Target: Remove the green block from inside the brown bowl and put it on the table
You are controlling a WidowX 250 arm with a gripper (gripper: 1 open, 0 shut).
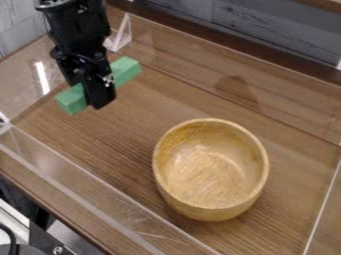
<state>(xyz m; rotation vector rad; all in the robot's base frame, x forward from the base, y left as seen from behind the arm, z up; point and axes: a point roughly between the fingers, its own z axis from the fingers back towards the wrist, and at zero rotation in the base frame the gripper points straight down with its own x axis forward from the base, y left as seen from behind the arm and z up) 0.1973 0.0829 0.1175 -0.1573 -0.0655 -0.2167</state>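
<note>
**A:** Biggest thing we've got is the table (253, 95), brown wood-grain top, matte with a bit of glare, boxed in by clear acrylic walls (80, 184) along its edges. Behind it there's a grey plank wall (266, 25).

**B:** Yep, and then the brown bowl (210, 169), round, pale wood, thick rim, smooth grain inside. We see nothing sitting in it. It's toward the near right part of the tabletop, close to the front wall.

**A:** The black arm comes down at the upper left, gripper (96, 88) pointing straight down.

**B:** Its fingers are clamped tight across the green block (123, 72), a flat matte green bar that sticks out either side of the jaws, tilted diagonally. We'd say it's low over the left end of the table; can't tell if it touches the wood.

**A:** Room-wise, there's a wide bare stretch of wood between block and bowl, they're well apart. The left acrylic wall is near the gripper though.
</note>
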